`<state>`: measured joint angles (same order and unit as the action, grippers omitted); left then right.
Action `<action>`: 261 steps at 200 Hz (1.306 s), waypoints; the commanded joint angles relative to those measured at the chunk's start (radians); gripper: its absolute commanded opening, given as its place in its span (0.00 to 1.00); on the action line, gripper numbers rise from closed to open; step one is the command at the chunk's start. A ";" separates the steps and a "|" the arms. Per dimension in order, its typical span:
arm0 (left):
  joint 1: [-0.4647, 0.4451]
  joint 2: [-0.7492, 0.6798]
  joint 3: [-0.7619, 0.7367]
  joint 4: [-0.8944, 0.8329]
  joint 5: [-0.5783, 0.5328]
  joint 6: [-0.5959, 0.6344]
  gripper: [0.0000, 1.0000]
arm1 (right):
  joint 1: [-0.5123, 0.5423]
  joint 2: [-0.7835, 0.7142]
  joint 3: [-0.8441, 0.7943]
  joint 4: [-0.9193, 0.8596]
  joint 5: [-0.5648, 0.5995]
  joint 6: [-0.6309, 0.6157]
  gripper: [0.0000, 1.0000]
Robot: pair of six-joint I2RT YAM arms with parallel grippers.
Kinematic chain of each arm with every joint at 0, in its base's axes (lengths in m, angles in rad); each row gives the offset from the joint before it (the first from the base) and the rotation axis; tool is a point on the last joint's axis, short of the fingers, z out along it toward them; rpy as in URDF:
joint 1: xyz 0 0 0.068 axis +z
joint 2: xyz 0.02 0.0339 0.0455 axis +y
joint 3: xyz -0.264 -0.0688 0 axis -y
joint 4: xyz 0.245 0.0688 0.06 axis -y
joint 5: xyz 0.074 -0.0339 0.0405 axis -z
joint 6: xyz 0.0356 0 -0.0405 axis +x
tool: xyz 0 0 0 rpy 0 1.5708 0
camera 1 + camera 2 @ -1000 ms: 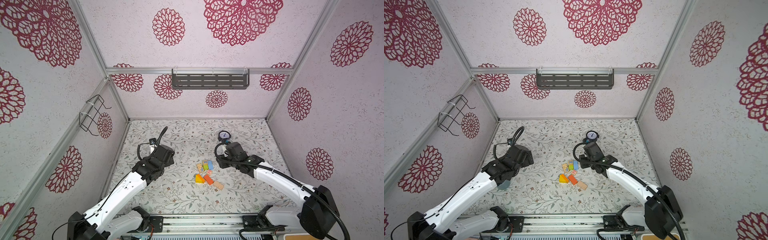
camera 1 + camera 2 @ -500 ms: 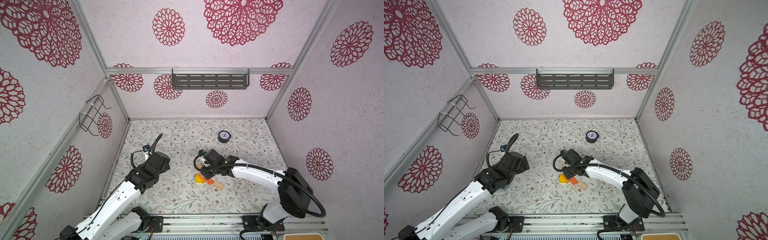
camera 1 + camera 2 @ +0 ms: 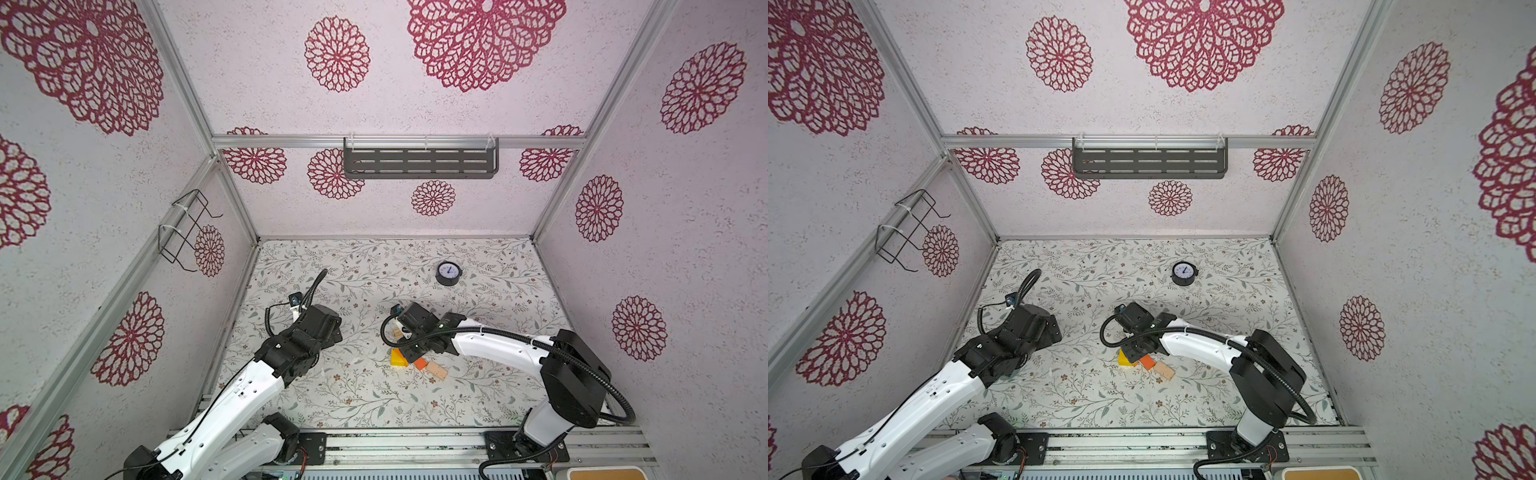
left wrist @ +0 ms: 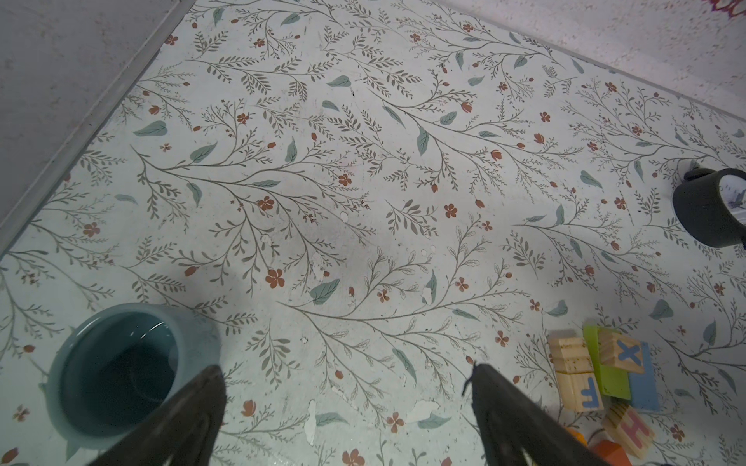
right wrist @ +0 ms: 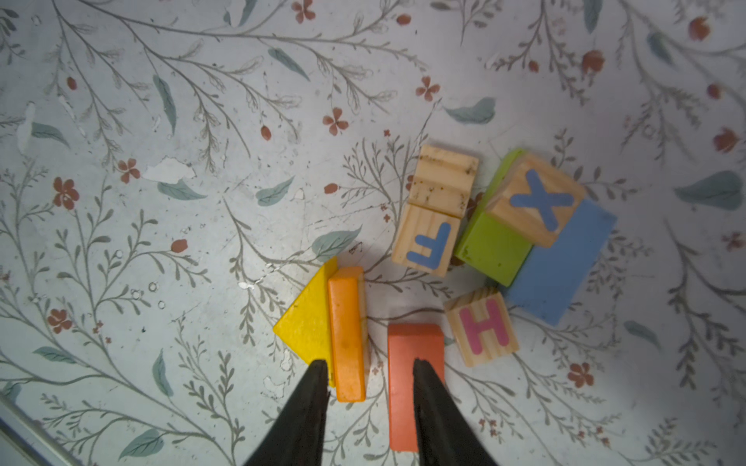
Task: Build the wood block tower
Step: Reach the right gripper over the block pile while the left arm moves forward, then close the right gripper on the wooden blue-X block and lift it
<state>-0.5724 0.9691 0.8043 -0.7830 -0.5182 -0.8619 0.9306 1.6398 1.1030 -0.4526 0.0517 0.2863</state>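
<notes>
On the table (image 5: 161, 210), F cube (image 5: 428, 246), X cube (image 5: 537, 201), pink H cube (image 5: 482, 327)

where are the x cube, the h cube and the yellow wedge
x cube (image 5: 537, 203): right wrist view, blue letter
h cube (image 5: 482, 327): right wrist view, pink letter
yellow wedge (image 5: 309, 318): right wrist view, broad yellow face

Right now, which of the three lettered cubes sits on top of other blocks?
The cube with the blue X: it rests on the green brick and the blue brick. The F cube and the H cube lie directly on the table.
</notes>
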 commanded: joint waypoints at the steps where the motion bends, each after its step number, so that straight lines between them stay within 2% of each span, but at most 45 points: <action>1: 0.008 0.021 -0.001 0.034 0.009 -0.019 0.97 | -0.038 0.011 0.053 -0.010 0.065 0.051 0.44; 30: 0.009 0.041 0.001 0.051 0.023 -0.016 0.97 | -0.084 0.050 0.096 -0.040 0.112 0.114 0.46; 62: 0.008 0.055 0.004 0.065 0.030 -0.014 0.97 | -0.087 0.115 0.163 -0.076 0.134 0.154 0.54; 84: 0.008 0.060 0.007 0.069 0.033 -0.012 0.97 | -0.090 0.146 0.191 -0.080 0.144 0.177 0.55; 172: 0.008 0.071 0.001 0.087 0.052 -0.005 0.97 | -0.118 0.240 0.250 -0.091 0.135 0.253 0.49; 226: 0.010 0.092 0.005 0.100 0.058 0.008 0.97 | -0.131 0.265 0.253 -0.083 0.131 0.270 0.49; 261: 0.010 0.100 0.004 0.104 0.060 0.009 0.97 | -0.136 0.279 0.258 -0.081 0.129 0.268 0.44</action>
<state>-0.5705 1.0649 0.8043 -0.7013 -0.4553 -0.8558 0.8036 1.9068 1.3281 -0.5148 0.1631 0.5350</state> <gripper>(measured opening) 0.974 0.453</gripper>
